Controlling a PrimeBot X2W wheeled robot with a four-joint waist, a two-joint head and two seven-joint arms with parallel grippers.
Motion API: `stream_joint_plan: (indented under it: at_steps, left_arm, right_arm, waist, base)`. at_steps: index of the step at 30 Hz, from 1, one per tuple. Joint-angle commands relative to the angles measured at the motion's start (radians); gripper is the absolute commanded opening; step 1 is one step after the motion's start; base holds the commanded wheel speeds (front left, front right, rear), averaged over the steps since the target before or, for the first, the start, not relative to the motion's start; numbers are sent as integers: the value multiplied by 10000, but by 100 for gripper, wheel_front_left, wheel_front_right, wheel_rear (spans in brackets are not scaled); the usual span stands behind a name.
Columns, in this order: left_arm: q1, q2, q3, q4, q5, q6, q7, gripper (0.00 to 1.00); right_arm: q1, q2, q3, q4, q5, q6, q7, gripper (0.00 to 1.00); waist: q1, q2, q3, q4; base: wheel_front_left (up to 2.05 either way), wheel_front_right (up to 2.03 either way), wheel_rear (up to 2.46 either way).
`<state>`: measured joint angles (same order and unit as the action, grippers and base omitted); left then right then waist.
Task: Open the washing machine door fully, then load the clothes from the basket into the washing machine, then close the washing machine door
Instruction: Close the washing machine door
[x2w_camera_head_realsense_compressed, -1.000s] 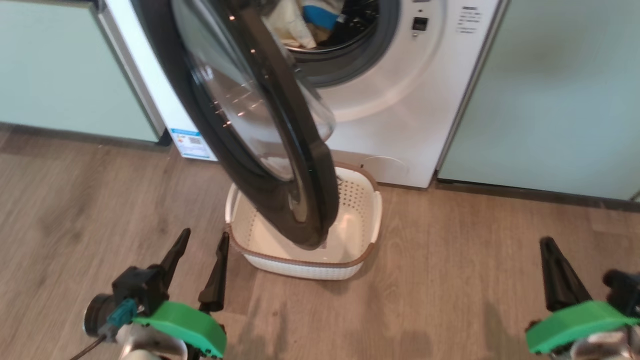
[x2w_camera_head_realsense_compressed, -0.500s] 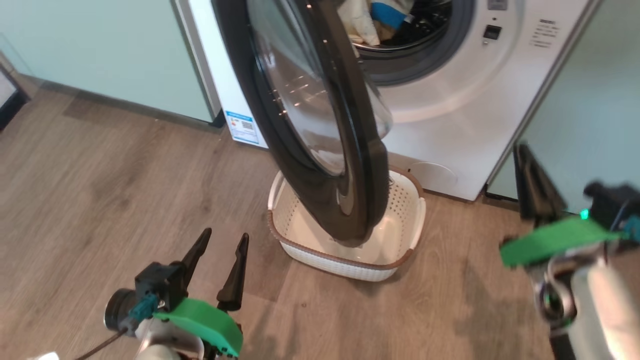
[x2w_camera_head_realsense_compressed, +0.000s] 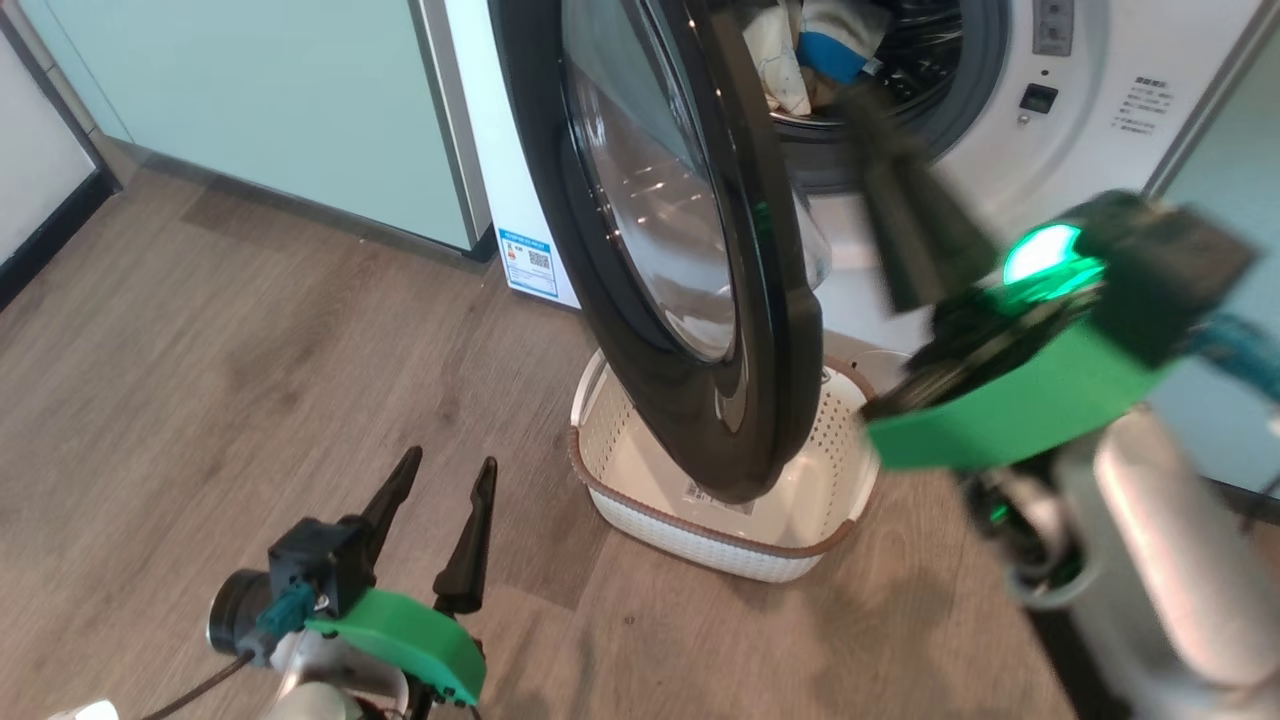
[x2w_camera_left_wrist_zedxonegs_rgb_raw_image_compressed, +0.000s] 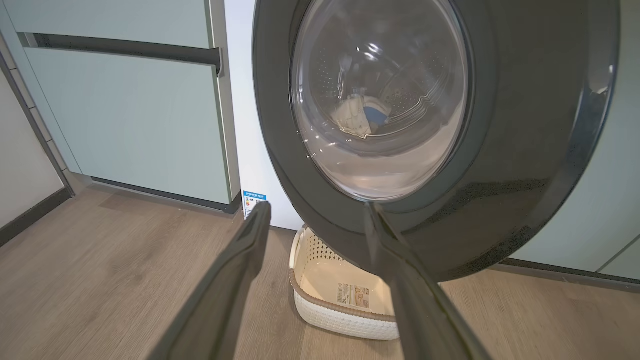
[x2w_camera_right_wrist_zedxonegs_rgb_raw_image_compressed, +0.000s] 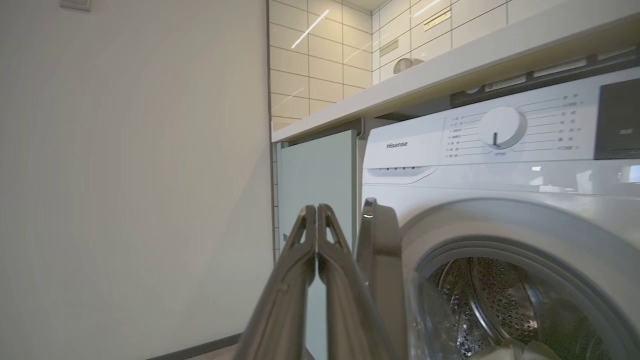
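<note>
The washing machine (x2w_camera_head_realsense_compressed: 1100, 60) stands with its door (x2w_camera_head_realsense_compressed: 700, 300) swung out, black rim edge-on above the basket (x2w_camera_head_realsense_compressed: 690, 545). That cream basket holds just a label. Pale yellow and blue clothes (x2w_camera_head_realsense_compressed: 790, 55) lie in the steel drum. My left gripper (x2w_camera_head_realsense_compressed: 450, 465) is open and low over the floor, left of the basket. In the left wrist view its open gripper (x2w_camera_left_wrist_zedxonegs_rgb_raw_image_compressed: 317, 207) faces the door (x2w_camera_left_wrist_zedxonegs_rgb_raw_image_compressed: 500, 150), the clothes (x2w_camera_left_wrist_zedxonegs_rgb_raw_image_compressed: 362, 115) showing through the glass above the basket (x2w_camera_left_wrist_zedxonegs_rgb_raw_image_compressed: 340, 305). My right gripper (x2w_camera_head_realsense_compressed: 870, 130), blurred, is raised right of the door. It is shut (x2w_camera_right_wrist_zedxonegs_rgb_raw_image_compressed: 316, 207) beside the door edge (x2w_camera_right_wrist_zedxonegs_rgb_raw_image_compressed: 377, 235).
Mint-green cabinet panels (x2w_camera_head_realsense_compressed: 250, 110) flank the machine on both sides. A blue-edged sticker (x2w_camera_head_realsense_compressed: 527, 262) marks its lower left corner. Wooden floor (x2w_camera_head_realsense_compressed: 200, 350) spreads to the left and front. A counter (x2w_camera_right_wrist_zedxonegs_rgb_raw_image_compressed: 450, 75) runs above the washer, and a white wall (x2w_camera_right_wrist_zedxonegs_rgb_raw_image_compressed: 125, 175) stands left of it.
The head camera has turned, shifting the whole picture. My right arm has risen from low over the floor to beside the door, near the drum opening. The left gripper stays open.
</note>
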<state>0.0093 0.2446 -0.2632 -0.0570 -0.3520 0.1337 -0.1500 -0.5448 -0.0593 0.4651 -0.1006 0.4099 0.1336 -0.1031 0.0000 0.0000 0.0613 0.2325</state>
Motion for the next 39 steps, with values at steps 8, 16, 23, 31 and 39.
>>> stream_joint_plan:
  at_steps: [8, 16, 23, 31, 39]
  left_arm:
    - [-560, 154, 314, -356, 59, 56, -160, 100]
    - [-709, 114, 233, -219, 43, 54, -266, 100]
    - [-783, 95, 193, -107, 20, 67, -359, 100]
    - [-895, 74, 156, -31, -31, 56, -432, 100]
    - [-966, 81, 154, 21, -76, 98, -476, 100]
  right_arm:
    - [265, 91, 2387, -147, 482, -29, 910, 0]
    - [737, 91, 3683, 1119, 544, -29, 831, 0]
    - [700, 91, 3472, 2119, 471, -29, 631, 0]
    - [512, 91, 2860, 2918, 302, -29, 455, 0]
    - [327, 91, 2509, 3458, 280, -29, 294, 0]
  waist:
    - [0, 0, 155, 37]
    - [0, 0, 304, 30]
    - [0, 0, 393, -25]
    - [0, 0, 476, -113]
    - [0, 0, 523, -176]
  base:
    - [0, 0, 0]
    - [0, 0, 0]
    - [0, 0, 0]
    - [0, 0, 0]
    - [0, 0, 0]
